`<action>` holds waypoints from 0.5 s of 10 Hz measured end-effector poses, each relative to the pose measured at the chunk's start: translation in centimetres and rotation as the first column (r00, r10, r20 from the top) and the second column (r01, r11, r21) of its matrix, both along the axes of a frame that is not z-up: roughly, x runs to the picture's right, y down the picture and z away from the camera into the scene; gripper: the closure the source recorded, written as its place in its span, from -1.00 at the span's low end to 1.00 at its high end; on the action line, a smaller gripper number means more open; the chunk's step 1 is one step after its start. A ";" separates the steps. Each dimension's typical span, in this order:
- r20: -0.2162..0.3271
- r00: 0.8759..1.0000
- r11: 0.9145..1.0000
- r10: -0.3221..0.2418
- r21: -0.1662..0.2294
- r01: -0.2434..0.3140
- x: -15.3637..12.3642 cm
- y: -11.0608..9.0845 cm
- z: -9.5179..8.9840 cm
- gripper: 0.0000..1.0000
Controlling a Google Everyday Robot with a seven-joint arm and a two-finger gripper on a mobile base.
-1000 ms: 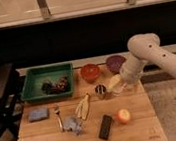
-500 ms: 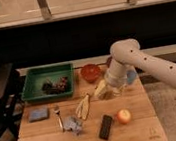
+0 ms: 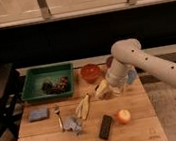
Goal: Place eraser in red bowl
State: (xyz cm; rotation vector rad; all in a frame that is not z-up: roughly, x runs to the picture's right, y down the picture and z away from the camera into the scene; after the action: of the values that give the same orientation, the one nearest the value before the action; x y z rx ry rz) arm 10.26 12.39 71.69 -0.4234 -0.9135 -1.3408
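The eraser (image 3: 106, 127), a flat black block, lies on the wooden board near its front edge, just left of an apple (image 3: 123, 116). The red bowl (image 3: 90, 72) stands at the back of the board, right of the green tray. My white arm reaches in from the right. My gripper (image 3: 104, 90) hangs well above the board, in front of and a little right of the red bowl, and well behind the eraser. It holds nothing that I can see.
A green tray (image 3: 37, 73) with dark items stands back left. A blue-grey sponge (image 3: 38, 114), a fork (image 3: 59, 117), a crumpled grey thing (image 3: 74, 124) and a banana (image 3: 84, 106) lie on the board. A purple bowl (image 3: 109, 61) is mostly hidden behind my arm.
My arm has swung to the left, covering the purple bowl, and the gripper has shifted slightly left toward the banana. The objects on the board have not moved.
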 end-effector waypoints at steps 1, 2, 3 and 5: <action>-0.001 1.000 1.000 -0.004 0.003 0.004 -0.1 0.0 0.0 -0.60; 0.000 1.000 1.000 -0.019 0.008 0.019 -0.4 0.4 -0.1 -0.60; 0.004 0.999 0.999 -0.037 0.010 0.037 -1.4 0.9 0.1 -0.60; 0.009 0.998 0.998 -0.066 0.000 0.066 -3.0 2.1 0.7 -0.60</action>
State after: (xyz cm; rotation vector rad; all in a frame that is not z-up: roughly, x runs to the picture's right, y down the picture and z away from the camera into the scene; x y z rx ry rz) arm 7.27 14.48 72.43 -0.4509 -0.9140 -1.4035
